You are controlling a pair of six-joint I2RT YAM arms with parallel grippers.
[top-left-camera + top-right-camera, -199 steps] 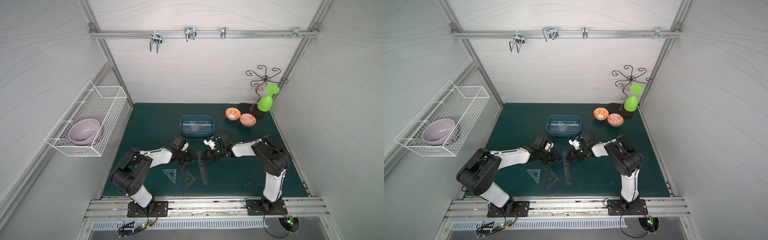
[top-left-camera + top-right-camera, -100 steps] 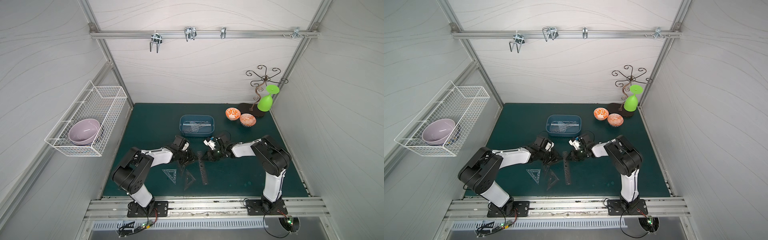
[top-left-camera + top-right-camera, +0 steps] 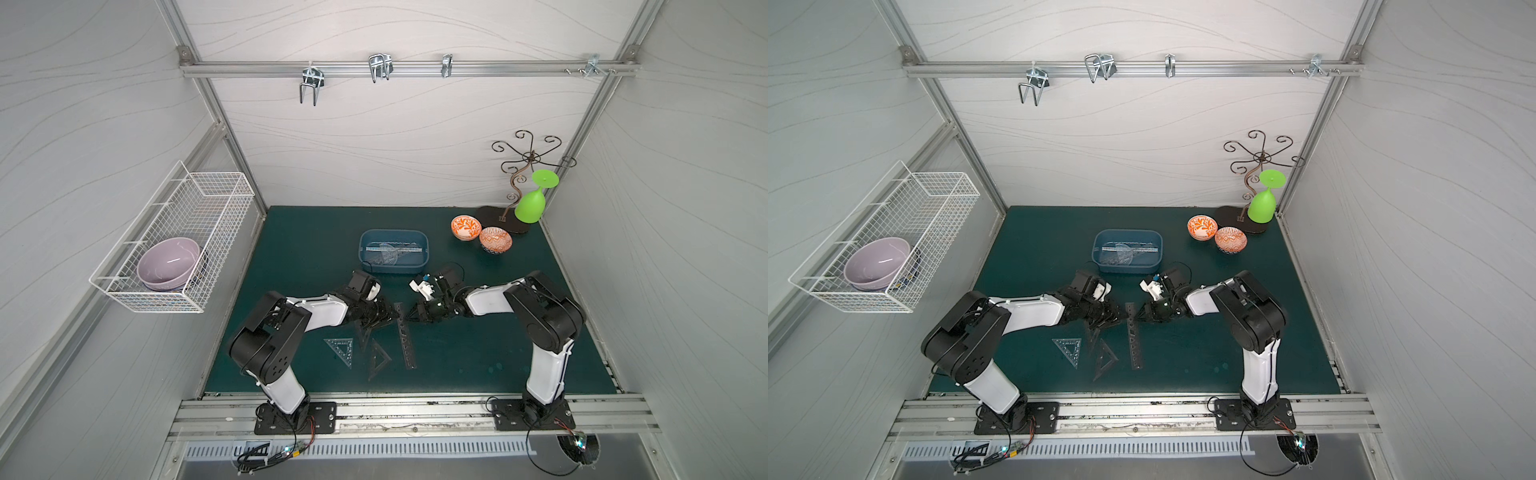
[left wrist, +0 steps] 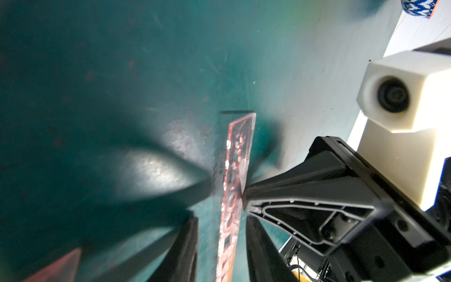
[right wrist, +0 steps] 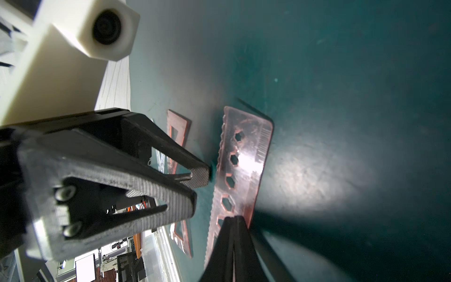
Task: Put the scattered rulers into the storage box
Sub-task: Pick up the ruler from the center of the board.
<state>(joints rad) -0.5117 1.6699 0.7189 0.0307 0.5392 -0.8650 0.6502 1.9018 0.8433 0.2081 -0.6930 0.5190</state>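
The left gripper, jaws apart and unclamped, has the upper end of the long stencil strip between them. The right gripper, clenched on nothing, touches the strip's other edge. In a top view the strip runs down-frame, away from the storage box just above both arms.

Dusty-blue rectangular plastic storage box sits mid-mat toward the back, clear plastic rulers inside. 2 orange patterned bowls right of it, curly wire stand behind them. Smoky long stencil strip before the box, 3 see-through plastic triangles left of the strip. White wire basket on the left wall, lilac bowl in it.
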